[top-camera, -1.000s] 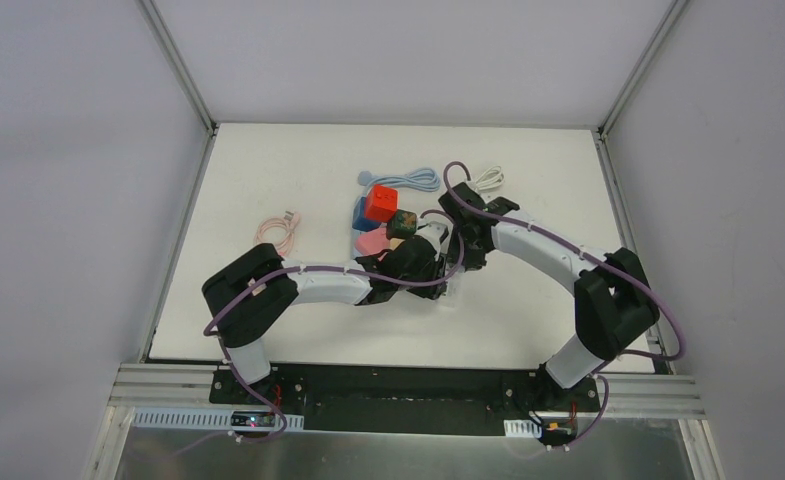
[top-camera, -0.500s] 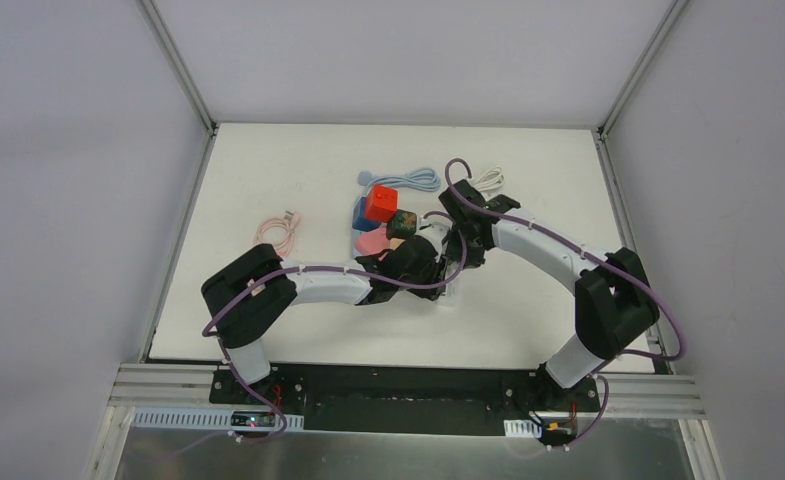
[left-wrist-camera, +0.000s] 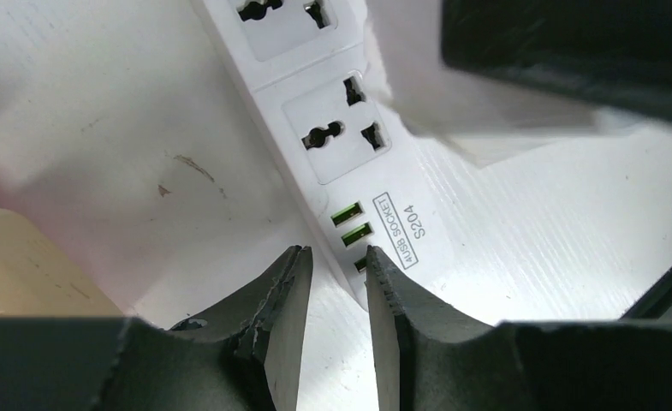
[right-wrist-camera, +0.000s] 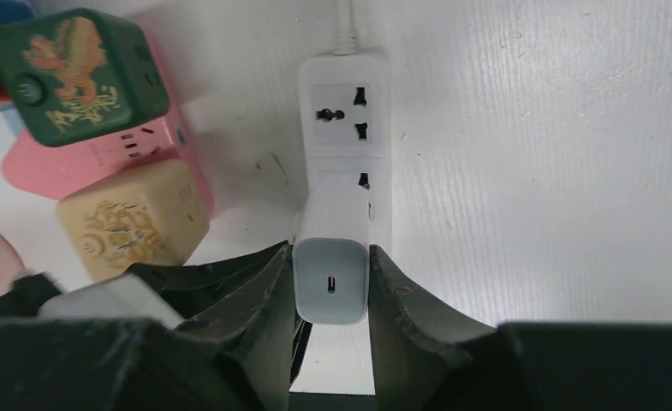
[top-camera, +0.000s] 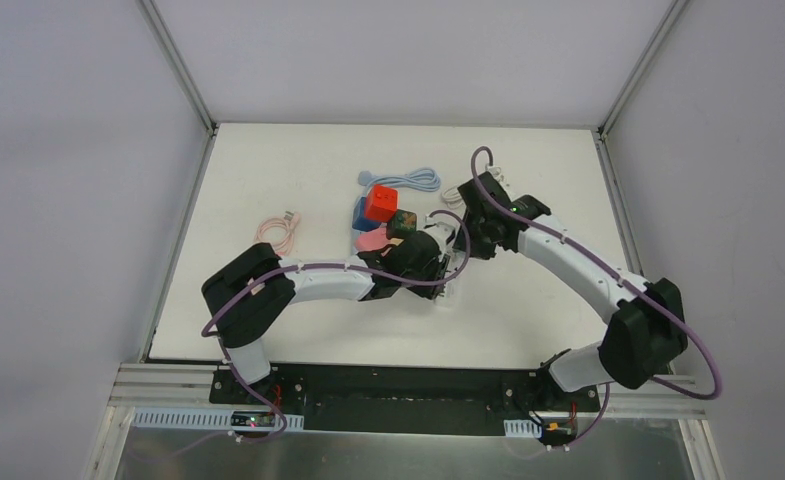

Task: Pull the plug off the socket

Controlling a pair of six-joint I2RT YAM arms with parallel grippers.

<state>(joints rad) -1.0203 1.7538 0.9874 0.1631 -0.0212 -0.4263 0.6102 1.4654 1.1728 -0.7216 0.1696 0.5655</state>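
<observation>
The white power strip (right-wrist-camera: 342, 120) lies on the table and also shows in the left wrist view (left-wrist-camera: 375, 180). My right gripper (right-wrist-camera: 330, 253) is shut on the white plug (right-wrist-camera: 332, 282), a USB charger block, and holds it just above the strip. In the left wrist view the plug (left-wrist-camera: 486, 111) hangs blurred to the right of the strip, and the socket (left-wrist-camera: 336, 130) by the green USB ports is empty. My left gripper (left-wrist-camera: 336, 257) is nearly shut, with nothing between the jaws. Its tips rest at the strip's USB end.
A green cube adapter (right-wrist-camera: 75, 73), a pink strip (right-wrist-camera: 118, 154) and a beige cube (right-wrist-camera: 135, 223) crowd the strip's left side. A red cube (top-camera: 379, 203), a blue cable (top-camera: 408, 180), a white cable (top-camera: 463, 192) and a pink cable (top-camera: 280, 232) lie further off.
My right arm has swung right and back, and its gripper has drawn away from the strip with the plug. My left arm has stayed on the strip.
</observation>
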